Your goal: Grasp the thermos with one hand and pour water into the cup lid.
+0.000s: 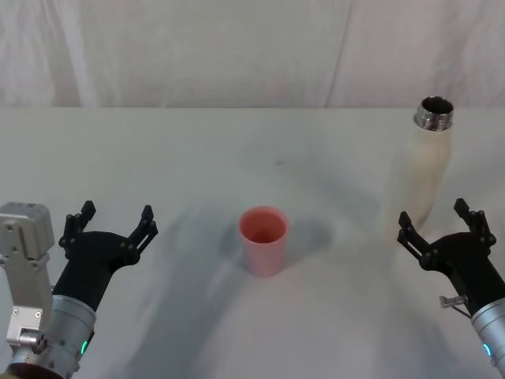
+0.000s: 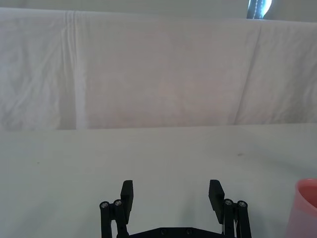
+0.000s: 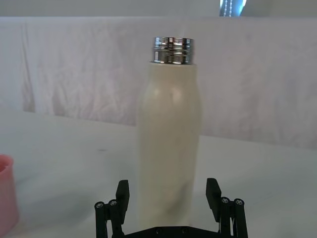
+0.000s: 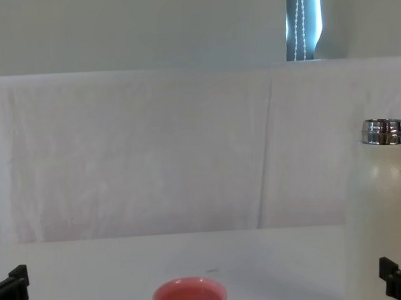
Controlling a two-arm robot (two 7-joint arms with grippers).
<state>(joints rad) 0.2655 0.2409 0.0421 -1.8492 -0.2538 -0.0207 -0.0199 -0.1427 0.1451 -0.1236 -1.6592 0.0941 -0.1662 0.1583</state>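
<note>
Thermos upright at the table's right, uncapped, with the right gripper just before it.

The thermos (image 1: pixel 418 178) is stood upright on the white table (image 1: pixel 237 150), at the right side, its steel neck bare and open at the top. In the right wrist view the thermos (image 3: pixel 170 134) is framed between the two fingers, which are spread wide on either side of its base, with a gap on each side. The right gripper (image 1: pixel 442 223) is held low, just in front of the bottle. The cup (image 1: pixel 263 240) is set upright near the middle of the table, well apart from the thermos, with its mouth up. The left gripper (image 1: pixel 110 221) is kept at the left, apart from the cup, its fingers spread wide and nothing between them.
</note>
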